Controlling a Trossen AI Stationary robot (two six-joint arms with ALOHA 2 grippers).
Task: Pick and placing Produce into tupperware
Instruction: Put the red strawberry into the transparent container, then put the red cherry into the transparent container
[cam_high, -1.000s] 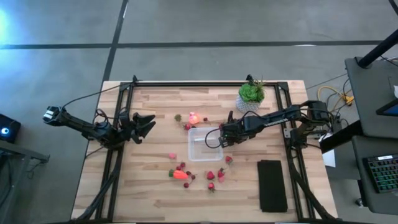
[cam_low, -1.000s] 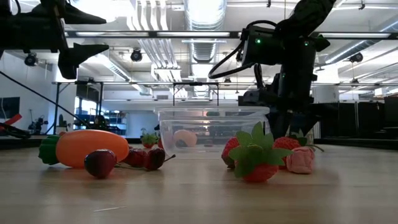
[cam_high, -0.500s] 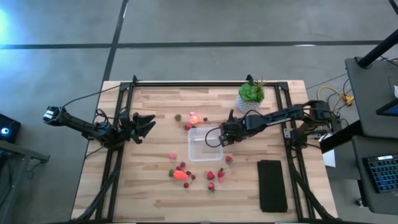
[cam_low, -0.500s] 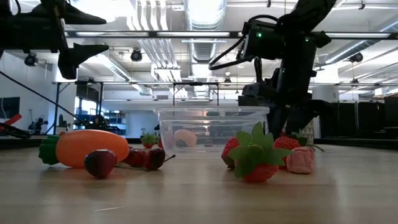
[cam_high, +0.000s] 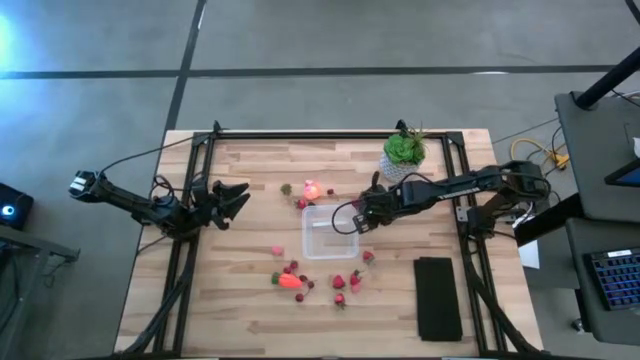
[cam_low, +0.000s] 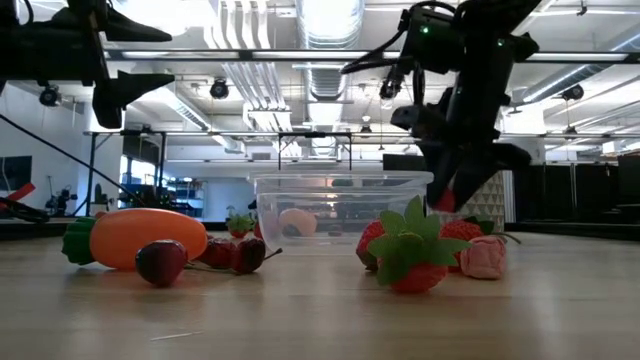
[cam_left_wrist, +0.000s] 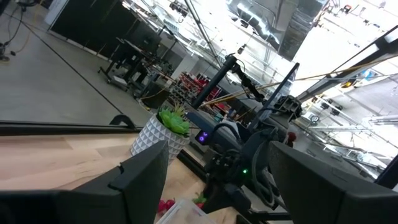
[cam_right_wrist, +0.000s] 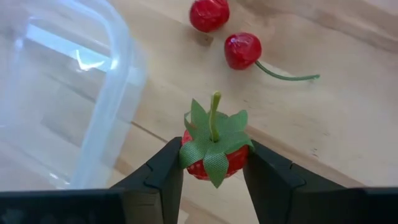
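Note:
The clear tupperware (cam_high: 322, 232) (cam_low: 340, 205) (cam_right_wrist: 68, 93) rests on its base at mid table. Tiny produce lies scattered around it. An orange carrot (cam_high: 290, 281) (cam_low: 140, 237) and red strawberries (cam_high: 345, 282) (cam_low: 410, 255) lie on its near side. A pink-orange fruit (cam_high: 311, 188) lies on its far side. My right gripper (cam_high: 357, 220) (cam_low: 450, 200) (cam_right_wrist: 211, 158) hovers at the box's right edge, shut on a small strawberry. My left gripper (cam_high: 240, 197) (cam_left_wrist: 217, 180) waits open above the table's left side. My right gripper pinches the strawberry's red body (cam_right_wrist: 194, 168) between its two fingers (cam_right_wrist: 165, 171), one on each side. The green leafy cap and stem (cam_right_wrist: 213, 127) point up toward the gripper. The fingers come from above, slanting down. The strawberry (cam_low: 444, 201) is lifted clear of the table.
Two red cherries (cam_right_wrist: 241, 50) lie on the wood just beyond the held strawberry. A green potted plant (cam_high: 403, 152) stands near the far right corner. A flat black slab (cam_high: 437, 297) lies near the right edge. Black frame rails (cam_high: 190, 230) run along both sides.
My right gripper has risen beside the tupperware's right edge, and the strawberry between its fingers now hangs clear of the table. The left arm has kept still.

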